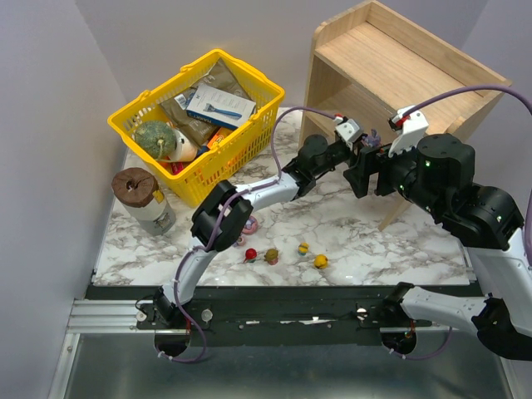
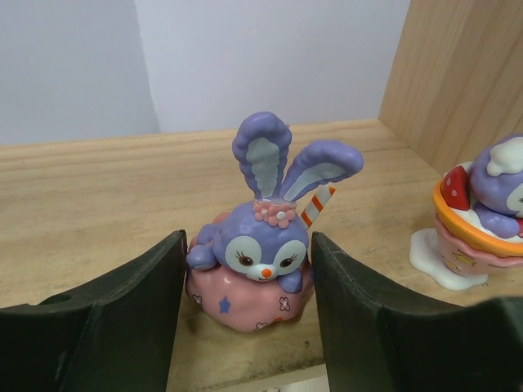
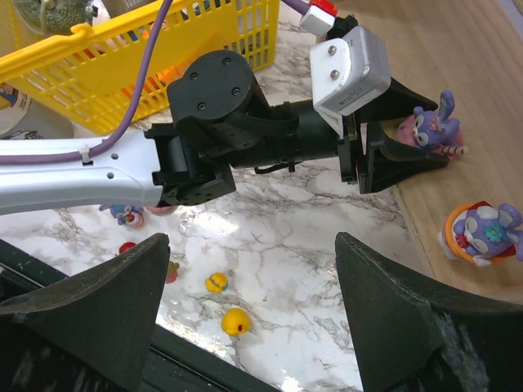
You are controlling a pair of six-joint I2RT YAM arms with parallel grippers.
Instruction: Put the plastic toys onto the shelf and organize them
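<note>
My left gripper (image 2: 249, 282) reaches onto the lower tier of the wooden shelf (image 1: 399, 50). Its jaws are closed on a purple long-eared toy on a pink base (image 2: 253, 261) that stands on the board (image 2: 82, 188). A second purple long-eared toy (image 2: 482, 216) stands to its right; both show in the right wrist view (image 3: 429, 126) (image 3: 482, 233). My right gripper (image 3: 253, 310) is open and empty, hovering above the table beside the left wrist (image 1: 359, 176). On the marble lie a red (image 1: 250, 254), an olive-brown (image 1: 271, 256) and two yellow toys (image 1: 303, 248) (image 1: 321, 262), plus a purple-pink one (image 1: 248, 226).
A yellow basket (image 1: 249, 137) with grocery packets and a green-grey gourd (image 1: 155, 139) stands at the back left. A jar with a brown lid (image 1: 137, 187) stands in front of it. The shelf's side panel (image 2: 466, 73) rises right of the toys.
</note>
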